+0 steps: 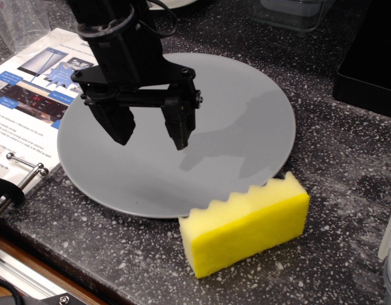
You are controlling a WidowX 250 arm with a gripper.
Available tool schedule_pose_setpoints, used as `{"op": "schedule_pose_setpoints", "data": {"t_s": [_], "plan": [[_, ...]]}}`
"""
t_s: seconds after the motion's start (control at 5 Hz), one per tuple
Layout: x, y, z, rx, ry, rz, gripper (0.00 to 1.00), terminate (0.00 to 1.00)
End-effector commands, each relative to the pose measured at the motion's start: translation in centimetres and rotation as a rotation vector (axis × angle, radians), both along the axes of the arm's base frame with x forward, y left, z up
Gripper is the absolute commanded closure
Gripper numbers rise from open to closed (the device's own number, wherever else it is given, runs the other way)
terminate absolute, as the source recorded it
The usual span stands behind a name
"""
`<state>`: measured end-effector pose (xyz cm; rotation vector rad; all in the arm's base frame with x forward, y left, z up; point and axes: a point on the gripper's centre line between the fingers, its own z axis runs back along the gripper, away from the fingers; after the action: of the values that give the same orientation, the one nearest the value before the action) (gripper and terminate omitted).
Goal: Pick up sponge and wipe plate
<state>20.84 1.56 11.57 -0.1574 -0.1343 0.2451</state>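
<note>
The grey plate [240, 121] lies flat on the dark speckled counter, filling the middle of the view. The yellow sponge [246, 223] lies on the counter at the plate's front right rim, its wavy edge toward the plate and touching or just overlapping the rim. My black gripper [152, 135] hangs over the left half of the plate, above its surface, jaws spread wide and empty. It is to the upper left of the sponge, well apart from it.
A printed leaflet [30, 89] lies left of the plate, partly under its rim. A metal clamp handle sits at the front left. A black box [373, 63] stands at the right rear. A clear container [290, 13] is at the back.
</note>
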Motion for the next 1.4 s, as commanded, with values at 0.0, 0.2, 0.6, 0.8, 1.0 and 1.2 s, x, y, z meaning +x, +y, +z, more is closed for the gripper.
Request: {"op": "schedule_pose_setpoints", "data": {"t_s": [0.0, 0.2, 0.6, 0.8, 1.0, 1.2], "plan": [[0.0, 0.0, 0.0, 0.0, 0.0, 0.0, 0.0, 0.0], [0.5, -1.4, 0.5, -0.021, -0.038, -0.2, 0.0, 0.0], [0.4, -3.8, 1.1, -0.122, -0.047, -0.401, 0.0, 0.0], [-0.4, -5.2, 0.5, -0.079, -0.047, -0.477, 0.0, 0.0], [-1.0, -6.9, -0.4, -0.034, -0.065, -0.523, 0.0, 0.0], [-1.4, -7.9, -1.3, 0.001, -0.097, -0.521, 0.0, 0.0]]}}
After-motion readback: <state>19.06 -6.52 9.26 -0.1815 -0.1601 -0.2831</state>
